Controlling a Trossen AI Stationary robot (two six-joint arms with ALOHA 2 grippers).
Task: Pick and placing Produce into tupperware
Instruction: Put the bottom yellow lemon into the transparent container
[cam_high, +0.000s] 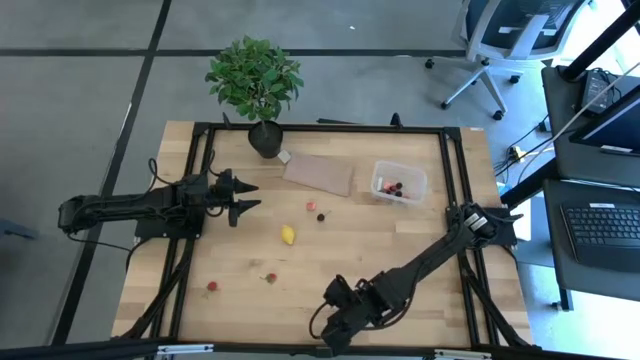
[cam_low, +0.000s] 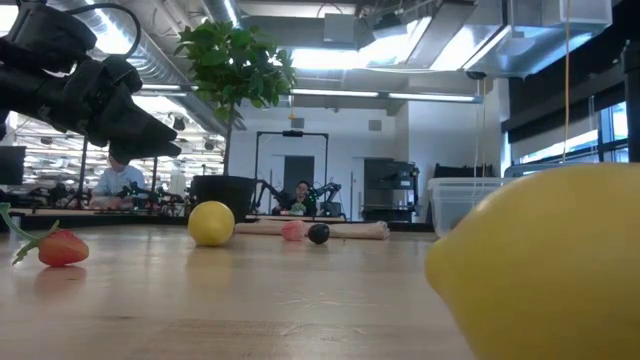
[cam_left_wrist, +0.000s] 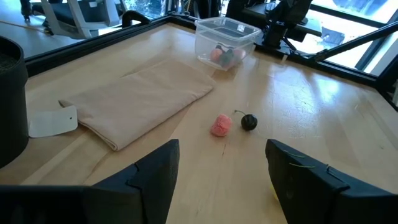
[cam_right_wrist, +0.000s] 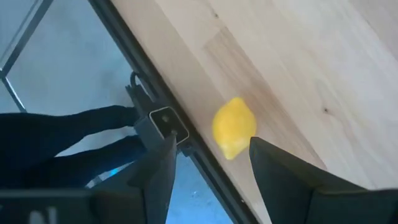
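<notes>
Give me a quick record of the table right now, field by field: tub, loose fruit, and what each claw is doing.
tub: clear plastic rectangular tub, far right side, some red and dark fruit pieces inside
loose fruit: yellow lemon mid-table; pink berry beside dark cherry; two red berries near front
second lemon: yellow lemon at front edge
left claw: open, empty, waiting at left
right claw: open, above the edge lemon

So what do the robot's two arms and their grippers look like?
Both the left arm and the right arm are dark, jointed, with black cables looped alongside. The left gripper and the right gripper each end in two tapered black fingers.
</notes>
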